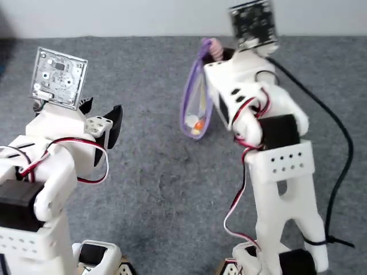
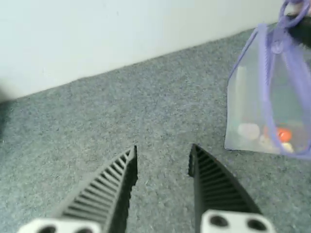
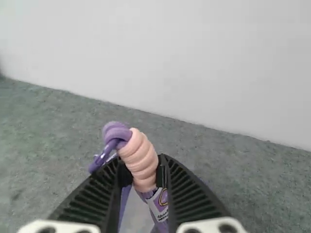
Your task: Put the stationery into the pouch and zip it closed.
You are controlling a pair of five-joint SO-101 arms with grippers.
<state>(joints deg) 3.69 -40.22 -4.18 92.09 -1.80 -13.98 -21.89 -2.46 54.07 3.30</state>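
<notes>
A clear pouch (image 1: pixel 196 103) with purple edging hangs upright off the carpet, with small white and orange stationery pieces (image 1: pixel 197 125) at its bottom. My right gripper (image 3: pixel 140 171) is shut on the pouch's top, where a pink coiled loop (image 3: pixel 138 156) and a purple zip pull (image 3: pixel 111 137) stick out between the fingers. In the high view this gripper (image 1: pixel 221 56) sits at the pouch's upper end. My left gripper (image 2: pixel 162 160) is open and holds nothing, high over the carpet to the left of the pouch (image 2: pixel 269 102). In the high view it (image 1: pixel 102 117) stands at the left.
Grey carpet (image 1: pixel 155 166) covers the table up to a white wall (image 1: pixel 143 17) at the back. A black cable (image 1: pixel 338 137) runs down the right side behind the right arm. Open carpet lies between the two arms.
</notes>
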